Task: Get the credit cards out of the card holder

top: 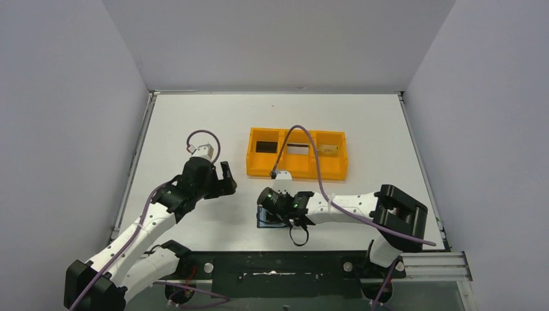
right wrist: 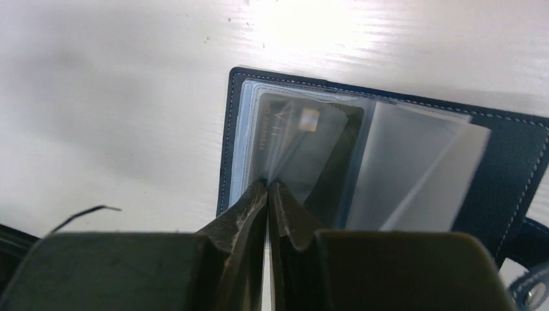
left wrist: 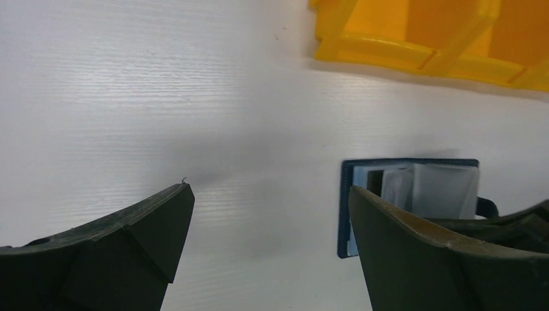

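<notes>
The card holder (right wrist: 511,162) lies open on the bench (top: 194,123). We judge its credit card (right wrist: 343,129) light, stiff and slick under a floppy clear sleeve (right wrist: 289,152), best nipped at its exposed edge. Right jaws press together on that sleeve's edge; whether they catch the card we cannot tell. Left jaws hang spread left of the card holder, and the orange tray (top: 259,170) sits just beyond it, with room sideways.

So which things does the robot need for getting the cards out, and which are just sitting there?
For the job: card holder, dark card inside it, right fingers pinching a clear sleeve, left fingers, open and empty.
Just sitting: orange tray.
</notes>
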`<action>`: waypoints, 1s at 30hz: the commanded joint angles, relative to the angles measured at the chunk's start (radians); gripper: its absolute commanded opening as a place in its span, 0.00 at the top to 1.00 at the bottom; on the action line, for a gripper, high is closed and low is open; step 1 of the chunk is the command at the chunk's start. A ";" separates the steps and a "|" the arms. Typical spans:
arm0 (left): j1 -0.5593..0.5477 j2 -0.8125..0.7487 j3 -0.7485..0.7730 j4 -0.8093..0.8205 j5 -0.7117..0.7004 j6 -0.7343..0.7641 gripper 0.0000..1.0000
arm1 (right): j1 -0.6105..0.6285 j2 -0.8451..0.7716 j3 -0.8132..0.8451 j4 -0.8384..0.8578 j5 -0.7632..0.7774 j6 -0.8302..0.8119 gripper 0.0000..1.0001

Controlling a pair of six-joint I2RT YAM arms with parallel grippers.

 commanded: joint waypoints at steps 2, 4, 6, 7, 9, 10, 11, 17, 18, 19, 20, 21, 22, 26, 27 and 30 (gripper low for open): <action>0.005 -0.069 -0.056 0.199 0.256 -0.107 0.08 | -0.030 -0.138 -0.111 0.251 -0.026 -0.012 0.94; 0.004 -0.066 -0.077 0.275 0.336 -0.142 0.09 | -0.039 -0.173 -0.160 0.296 -0.036 0.001 0.94; 0.003 -0.054 -0.108 0.339 0.405 -0.176 0.09 | -0.052 -0.197 -0.201 0.347 -0.054 0.008 0.94; 0.003 -0.045 -0.127 0.381 0.439 -0.198 0.10 | -0.064 -0.208 -0.223 0.372 -0.066 0.012 0.94; 0.000 -0.016 -0.173 0.481 0.533 -0.251 0.12 | -0.078 -0.225 -0.264 0.422 -0.087 0.021 0.93; -0.004 -0.001 -0.196 0.529 0.562 -0.277 0.13 | -0.083 -0.232 -0.281 0.445 -0.094 0.027 0.93; -0.013 0.017 -0.217 0.578 0.582 -0.312 0.14 | -0.086 -0.239 -0.297 0.463 -0.098 0.031 0.93; -0.133 0.125 -0.224 0.672 0.512 -0.364 0.20 | -0.102 -0.269 -0.361 0.518 -0.110 0.047 0.93; -0.150 0.144 -0.219 0.672 0.491 -0.371 0.22 | -0.104 -0.272 -0.369 0.528 -0.114 0.050 0.93; -0.162 0.161 -0.217 0.684 0.478 -0.381 0.25 | -0.107 -0.275 -0.378 0.537 -0.116 0.053 0.93; -0.173 0.175 -0.219 0.703 0.472 -0.392 0.28 | -0.108 -0.278 -0.386 0.544 -0.119 0.055 0.92; -0.177 0.192 -0.223 0.724 0.466 -0.405 0.31 | -0.109 -0.281 -0.392 0.553 -0.121 0.058 0.92; -0.181 0.201 -0.226 0.741 0.461 -0.415 0.32 | -0.110 -0.284 -0.400 0.557 -0.121 0.060 0.92; -0.187 0.238 -0.225 0.759 0.446 -0.421 0.45 | -0.113 -0.297 -0.412 0.565 -0.118 0.062 0.92; -0.188 0.248 -0.224 0.759 0.441 -0.421 0.48 | -0.113 -0.300 -0.415 0.567 -0.118 0.061 0.92; -0.190 0.277 -0.222 0.782 0.430 -0.431 0.52 | -0.112 -0.309 -0.425 0.574 -0.119 0.061 0.91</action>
